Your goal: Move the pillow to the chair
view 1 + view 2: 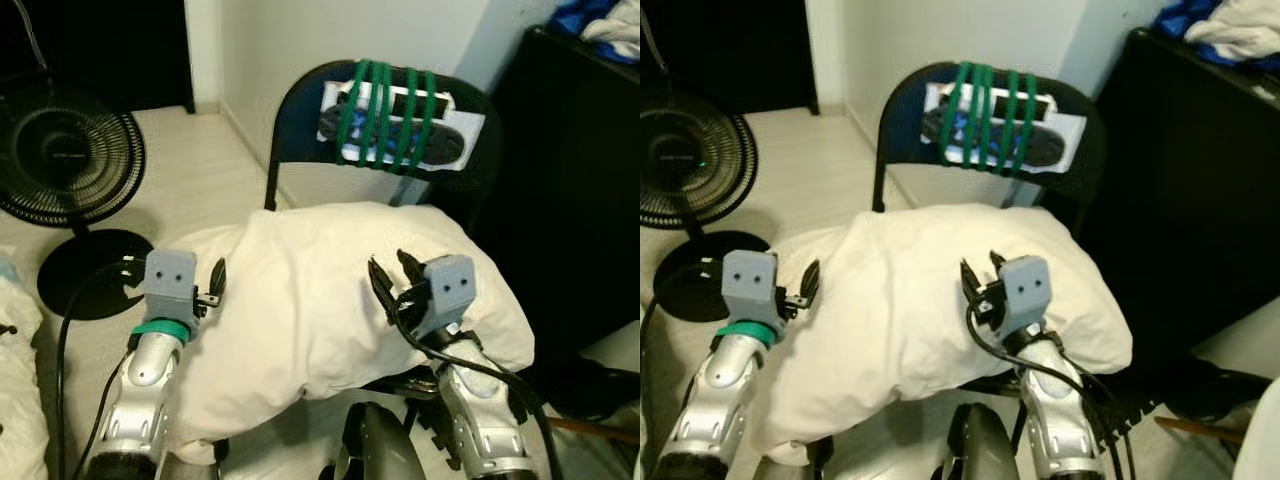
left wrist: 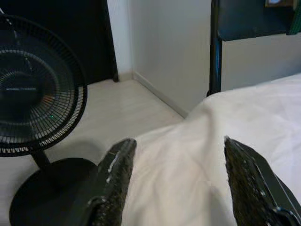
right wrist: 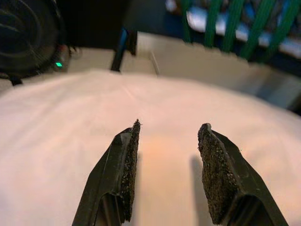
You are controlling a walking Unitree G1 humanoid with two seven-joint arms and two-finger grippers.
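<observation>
Here, a plump white fabric pillow (image 1: 340, 300) lies across the seat of a black metal-framed chair (image 1: 290, 110), with both grippers spread apart and holding nothing.

The pillow covers the seat and droops past its left front edge toward the pale floor (image 1: 190, 170). The left gripper (image 2: 176, 181) sits at the pillow's left end, its two black fingers (image 2: 115, 179) parted above the cloth. The right gripper (image 3: 167, 160) hovers over the pillow's right half, its rough-padded fingers (image 3: 129, 165) likewise parted, with bare cloth between them. Green cord (image 1: 385, 115) is wound around a white and dark object on the chair's backrest. A black standing fan (image 1: 65, 155) stands on the floor to the left, and a dark cabinet (image 1: 570, 180) rises just right of the chair.
</observation>
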